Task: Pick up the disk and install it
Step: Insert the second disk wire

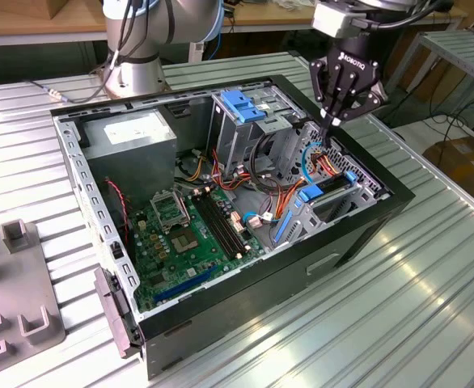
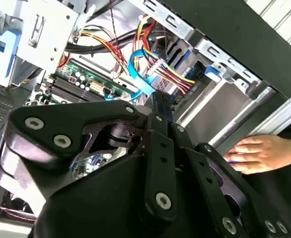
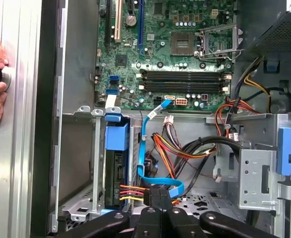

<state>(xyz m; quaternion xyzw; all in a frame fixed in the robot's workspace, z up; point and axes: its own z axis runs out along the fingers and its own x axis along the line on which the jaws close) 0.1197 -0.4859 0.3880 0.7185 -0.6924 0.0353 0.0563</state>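
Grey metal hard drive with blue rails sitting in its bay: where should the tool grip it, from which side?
Probably the bright-blue plastic tab at the grey hard drive's uncabled end, coming down through the black case's open side. Metal bay walls flank its long sides, and red and yellow wires crowd the other end.

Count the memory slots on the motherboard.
4. The memory slots lie side by side in one bank on the motherboard, next to the processor socket, in the first wrist view. Cables cross nearby, but none seems to hide a further slot.
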